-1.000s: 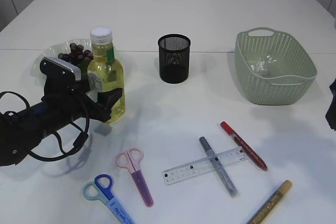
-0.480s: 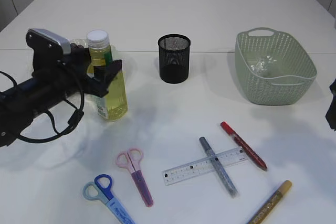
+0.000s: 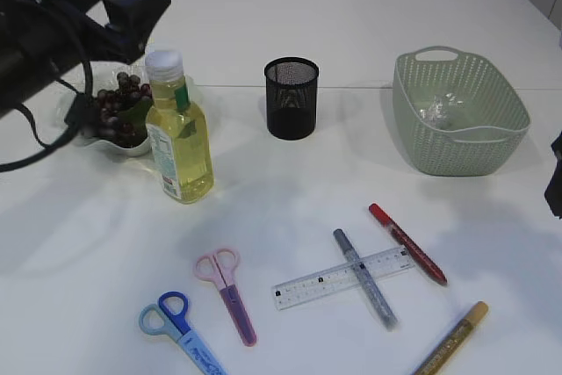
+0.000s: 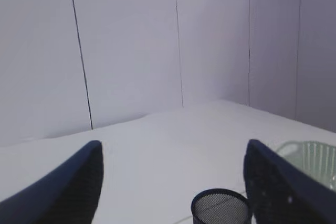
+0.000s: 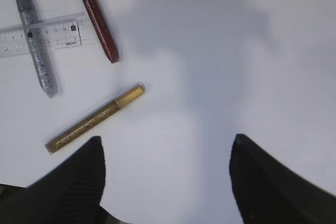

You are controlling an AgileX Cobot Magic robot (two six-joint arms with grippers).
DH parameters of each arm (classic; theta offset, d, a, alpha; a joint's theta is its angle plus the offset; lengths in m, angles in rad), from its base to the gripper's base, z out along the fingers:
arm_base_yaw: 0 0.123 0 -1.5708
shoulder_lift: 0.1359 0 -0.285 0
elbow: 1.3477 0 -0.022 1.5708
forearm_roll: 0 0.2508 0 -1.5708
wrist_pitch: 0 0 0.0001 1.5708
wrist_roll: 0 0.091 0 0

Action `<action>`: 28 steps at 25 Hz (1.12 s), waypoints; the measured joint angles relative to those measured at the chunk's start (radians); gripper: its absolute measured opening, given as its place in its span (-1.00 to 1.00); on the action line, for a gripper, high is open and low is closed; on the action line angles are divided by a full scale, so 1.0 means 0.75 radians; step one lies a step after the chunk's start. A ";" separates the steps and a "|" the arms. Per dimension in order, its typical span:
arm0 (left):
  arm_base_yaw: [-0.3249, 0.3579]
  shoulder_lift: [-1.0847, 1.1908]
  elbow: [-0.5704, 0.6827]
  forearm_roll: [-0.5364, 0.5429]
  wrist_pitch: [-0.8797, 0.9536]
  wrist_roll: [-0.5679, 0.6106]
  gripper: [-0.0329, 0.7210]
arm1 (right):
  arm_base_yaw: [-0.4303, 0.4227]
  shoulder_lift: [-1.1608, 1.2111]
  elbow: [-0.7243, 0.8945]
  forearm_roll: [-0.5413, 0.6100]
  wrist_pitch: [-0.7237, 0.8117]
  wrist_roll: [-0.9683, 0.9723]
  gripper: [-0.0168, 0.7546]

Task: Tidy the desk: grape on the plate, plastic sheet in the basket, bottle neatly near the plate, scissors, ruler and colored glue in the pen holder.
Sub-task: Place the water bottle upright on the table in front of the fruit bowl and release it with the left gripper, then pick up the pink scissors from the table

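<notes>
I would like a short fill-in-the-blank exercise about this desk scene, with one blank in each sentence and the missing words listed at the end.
1. The silver glue pen lies across the ____.
2. The bottle stands upright beside the plate that holds the ____.
3. The black mesh pen holder stands between the bottle and the green ____.
4. Two pairs of scissors lie on the table: the pink pair and the ____ pair.

Missing words: ruler; grapes; basket; blue
</notes>
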 joint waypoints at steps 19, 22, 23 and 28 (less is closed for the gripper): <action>0.000 -0.796 0.008 -0.220 1.876 -0.146 0.57 | 0.000 0.000 0.000 0.037 0.015 0.000 0.53; 0.000 -0.828 0.008 -0.254 2.158 -0.146 0.57 | 0.000 0.000 0.000 0.048 0.026 0.000 0.53; 0.000 -0.828 0.008 -0.269 2.235 -0.143 0.57 | 0.000 0.000 0.000 0.054 0.036 0.000 0.53; 0.000 -0.791 0.008 -0.310 2.423 -0.101 0.57 | 0.000 0.000 0.000 0.089 0.052 0.000 0.53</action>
